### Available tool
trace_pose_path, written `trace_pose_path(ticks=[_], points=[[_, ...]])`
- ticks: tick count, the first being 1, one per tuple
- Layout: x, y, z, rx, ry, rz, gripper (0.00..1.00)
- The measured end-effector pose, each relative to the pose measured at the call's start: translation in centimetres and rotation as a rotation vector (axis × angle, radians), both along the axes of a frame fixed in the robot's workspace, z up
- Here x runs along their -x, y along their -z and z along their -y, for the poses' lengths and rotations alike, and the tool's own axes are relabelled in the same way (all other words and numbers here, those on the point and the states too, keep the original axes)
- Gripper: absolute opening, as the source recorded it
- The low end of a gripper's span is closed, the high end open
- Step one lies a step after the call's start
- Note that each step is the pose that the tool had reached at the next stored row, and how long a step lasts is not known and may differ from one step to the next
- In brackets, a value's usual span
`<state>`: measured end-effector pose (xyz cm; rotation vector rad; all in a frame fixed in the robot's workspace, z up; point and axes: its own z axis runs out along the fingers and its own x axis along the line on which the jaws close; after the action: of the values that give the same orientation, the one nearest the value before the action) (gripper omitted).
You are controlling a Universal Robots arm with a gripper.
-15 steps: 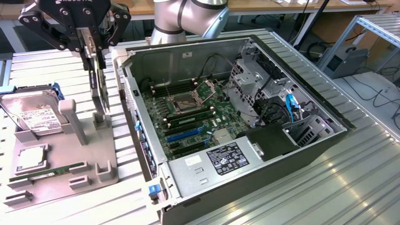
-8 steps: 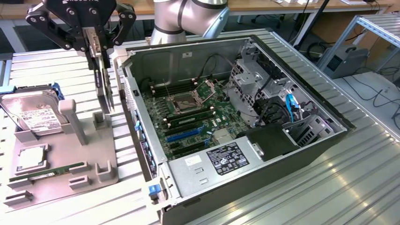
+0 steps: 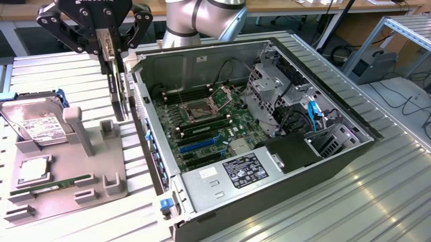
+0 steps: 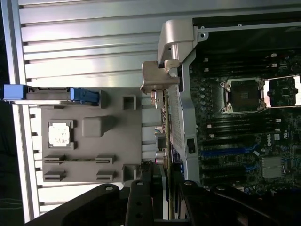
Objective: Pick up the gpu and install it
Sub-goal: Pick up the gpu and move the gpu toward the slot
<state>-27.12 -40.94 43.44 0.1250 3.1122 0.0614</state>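
The pick looks done and the carry is in hand: the tool (image 3: pixel 110 50) is clamped on the top edge of the gpu (image 3: pixel 118 93), which hangs upright and clear of the desk (image 3: pixel 350 212), between the tray (image 3: pixel 64 194) and the side wall of the open case (image 3: pixel 269 196), on the exterior view's left. By my judgement, seating it calls for squaring the card's lower edge over a blue slot (image 3: pixel 199 144), level and gently pressed

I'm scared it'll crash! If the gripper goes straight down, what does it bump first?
Likely the top edge of the computer case's near side wall, and the gpu it holds would touch before the gripper does. Depth is hard to judge.
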Motion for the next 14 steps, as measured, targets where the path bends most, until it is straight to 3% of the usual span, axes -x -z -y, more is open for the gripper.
trace_pose_path(ticks=[14], points=[[-1.2, 0.0, 0.0, 0.0021, 0.0, 0.0, 0.27]])
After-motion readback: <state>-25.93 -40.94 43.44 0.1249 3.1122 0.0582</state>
